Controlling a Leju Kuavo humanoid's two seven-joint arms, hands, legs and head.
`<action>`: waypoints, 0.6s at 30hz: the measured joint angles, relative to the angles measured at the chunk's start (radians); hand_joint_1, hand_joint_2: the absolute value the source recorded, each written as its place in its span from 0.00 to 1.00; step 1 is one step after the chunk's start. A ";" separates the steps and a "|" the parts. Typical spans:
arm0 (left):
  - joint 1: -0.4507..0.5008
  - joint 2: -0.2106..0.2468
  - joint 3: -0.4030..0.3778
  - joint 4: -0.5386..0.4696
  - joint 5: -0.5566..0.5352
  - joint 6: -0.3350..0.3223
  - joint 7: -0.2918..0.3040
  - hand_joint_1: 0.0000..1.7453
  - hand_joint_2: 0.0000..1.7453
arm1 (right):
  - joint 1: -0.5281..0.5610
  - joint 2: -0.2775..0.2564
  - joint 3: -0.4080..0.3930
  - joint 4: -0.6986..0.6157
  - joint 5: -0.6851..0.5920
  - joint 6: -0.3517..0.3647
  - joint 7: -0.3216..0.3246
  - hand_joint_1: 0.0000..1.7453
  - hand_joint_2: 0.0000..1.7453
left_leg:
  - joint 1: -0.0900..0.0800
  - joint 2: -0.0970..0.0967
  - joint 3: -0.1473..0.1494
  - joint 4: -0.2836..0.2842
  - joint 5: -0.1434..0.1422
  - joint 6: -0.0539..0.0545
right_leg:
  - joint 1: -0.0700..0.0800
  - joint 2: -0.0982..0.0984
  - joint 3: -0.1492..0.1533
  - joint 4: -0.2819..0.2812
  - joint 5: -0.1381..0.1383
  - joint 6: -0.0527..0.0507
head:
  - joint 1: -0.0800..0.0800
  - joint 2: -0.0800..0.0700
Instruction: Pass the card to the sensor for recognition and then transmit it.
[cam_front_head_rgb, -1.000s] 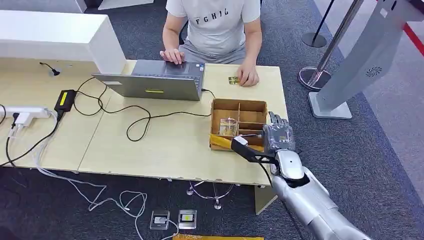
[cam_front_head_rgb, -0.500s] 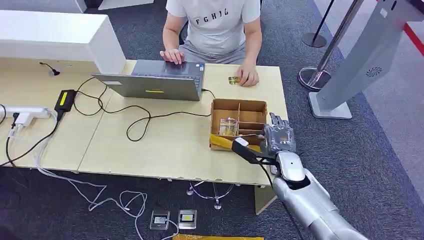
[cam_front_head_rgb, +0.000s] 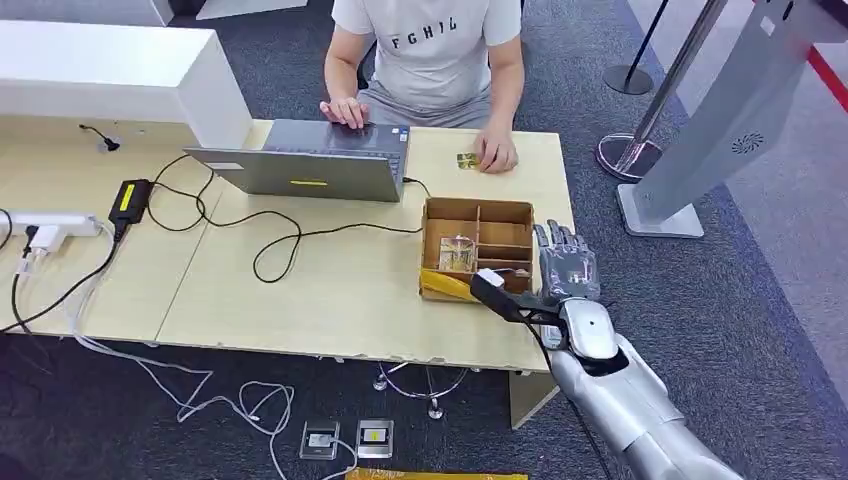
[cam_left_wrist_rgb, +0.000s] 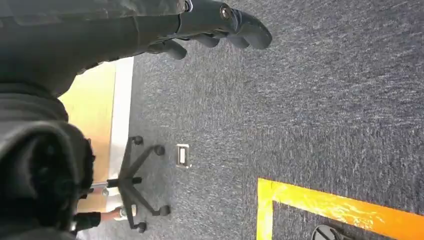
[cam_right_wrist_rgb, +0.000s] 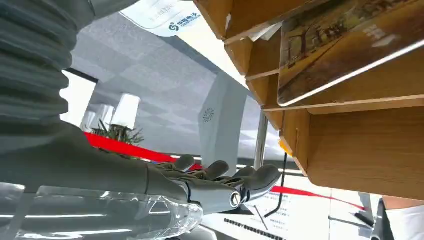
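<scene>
A wooden divided box (cam_front_head_rgb: 478, 213) stands near the table's right end. A card with a brown picture (cam_front_head_rgb: 458, 254) leans in one of its left compartments, and another card (cam_right_wrist_rgb: 350, 45) appears close up in the right wrist view. My right hand (cam_front_head_rgb: 567, 263) hovers just right of the box with fingers spread and nothing in it; its fingers (cam_right_wrist_rgb: 225, 185) hang beside the box wall (cam_right_wrist_rgb: 365, 150). A third small card (cam_front_head_rgb: 467, 160) lies on the table under a person's hand (cam_front_head_rgb: 496, 153). My left hand (cam_left_wrist_rgb: 215, 22) hangs over the carpet holding nothing.
A person sits behind the table at a grey laptop (cam_front_head_rgb: 310, 160). Black cables (cam_front_head_rgb: 270, 245), a power adapter (cam_front_head_rgb: 132, 198) and a white power strip (cam_front_head_rgb: 50, 224) lie on the left half. A grey kiosk stand (cam_front_head_rgb: 715, 120) and a stanchion base (cam_front_head_rgb: 625, 155) stand to the right.
My right hand has drifted slightly to the right, away from the box's side, and its fingers have spread a little more. Nothing else has moved.
</scene>
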 joint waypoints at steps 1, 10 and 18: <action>0.000 0.000 0.000 0.001 0.000 0.000 0.000 0.00 0.00 | 0.001 0.000 -0.001 -0.003 0.000 0.000 0.001 0.00 1.00 | 0.000 0.000 0.000 0.000 0.000 0.000 | 0.000 0.000 0.000 0.000 0.000 0.000 | 0.000 0.000; 0.000 0.000 0.000 0.002 0.000 0.000 0.000 0.00 0.00 | 0.001 0.000 -0.002 -0.013 0.000 0.003 0.002 0.00 1.00 | 0.000 0.000 0.000 0.000 0.000 0.000 | 0.000 0.000 0.000 0.000 0.000 0.000 | 0.000 0.000; 0.000 0.000 0.000 0.002 -0.017 0.000 0.000 0.00 0.00 | 0.001 -0.002 -0.001 -0.073 -0.024 0.053 -0.019 0.00 1.00 | 0.000 0.000 0.000 0.000 0.000 0.000 | 0.000 0.000 0.000 0.000 0.000 0.000 | 0.000 0.000</action>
